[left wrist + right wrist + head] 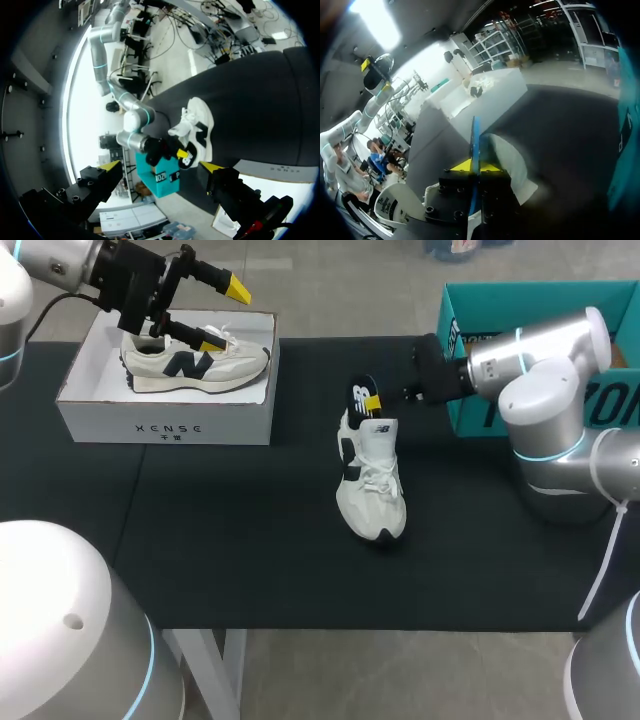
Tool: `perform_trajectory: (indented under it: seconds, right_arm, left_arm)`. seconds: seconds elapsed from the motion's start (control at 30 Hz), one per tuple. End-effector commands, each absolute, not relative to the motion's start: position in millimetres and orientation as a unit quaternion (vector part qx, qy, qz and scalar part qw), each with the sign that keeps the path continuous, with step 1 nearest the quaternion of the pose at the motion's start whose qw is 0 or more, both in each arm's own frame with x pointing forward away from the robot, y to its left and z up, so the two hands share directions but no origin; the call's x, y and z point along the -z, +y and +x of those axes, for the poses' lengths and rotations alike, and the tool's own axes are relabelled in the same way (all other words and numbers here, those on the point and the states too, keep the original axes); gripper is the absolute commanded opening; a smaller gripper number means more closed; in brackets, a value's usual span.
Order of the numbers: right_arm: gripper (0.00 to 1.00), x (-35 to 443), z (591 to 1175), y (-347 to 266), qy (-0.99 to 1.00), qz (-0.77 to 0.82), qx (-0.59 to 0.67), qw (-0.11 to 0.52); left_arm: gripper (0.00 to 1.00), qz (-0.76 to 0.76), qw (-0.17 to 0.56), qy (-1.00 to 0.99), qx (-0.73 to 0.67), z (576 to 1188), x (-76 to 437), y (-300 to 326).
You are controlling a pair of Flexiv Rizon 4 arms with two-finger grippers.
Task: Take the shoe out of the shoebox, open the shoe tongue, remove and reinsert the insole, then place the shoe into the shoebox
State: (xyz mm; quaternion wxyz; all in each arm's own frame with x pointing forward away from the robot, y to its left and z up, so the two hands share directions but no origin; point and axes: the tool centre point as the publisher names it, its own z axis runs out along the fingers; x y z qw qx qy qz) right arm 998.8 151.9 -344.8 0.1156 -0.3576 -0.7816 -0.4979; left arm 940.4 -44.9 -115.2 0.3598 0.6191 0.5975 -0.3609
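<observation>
Shoe (372, 485) well apart from shoebox (100, 418)

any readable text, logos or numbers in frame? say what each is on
"XENSE": front wall of the white shoebox; the tiny marks beneath it are too small to read.
"N": side of the shoe in the box.
Teal box: large letters, partly hidden, not readable.
Insole held in the right pincer: white "NB" logo.
Shoe on the table: "N" on the side, "NB" logo on the heel.

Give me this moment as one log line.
left gripper: open, above shoebox | right gripper: shut on insole | insole: sticking up from heel of shoe on table
</observation>
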Motion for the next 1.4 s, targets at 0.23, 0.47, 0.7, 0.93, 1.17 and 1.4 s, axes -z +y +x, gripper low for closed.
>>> perform_trajectory:
  seconds: [0.23,0.47,0.7,0.93,1.17,1.4]
  right_arm:
    - [0.0,356,964,154,-0.792,-0.354,0.476,0.14]
    - [0.64,351,977,153,-0.793,-0.356,0.478,0.128]
    - [0.42,345,999,152,-0.794,-0.354,0.482,0.107]
    - [0.0,352,990,155,-0.798,-0.351,0.477,0.114]
    - [0.0,355,973,158,-0.812,-0.335,0.46,0.13]
    - [1.0,341,977,154,-0.817,-0.346,0.449,0.112]
  left_arm:
    - [1.0,0.62,0.359,0.598,0.359,940,115,-45]
    - [1.0,0.62,0.359,0.598,0.359,940,115,-45]
    - [1.0,0.62,0.359,0.598,0.359,940,115,-45]
    - [1.0,0.62,0.359,0.598,0.359,940,115,-45]
    - [1.0,0.62,0.359,0.598,0.359,940,115,-45]
    - [1.0,0.62,0.359,0.598,0.359,940,115,-45]
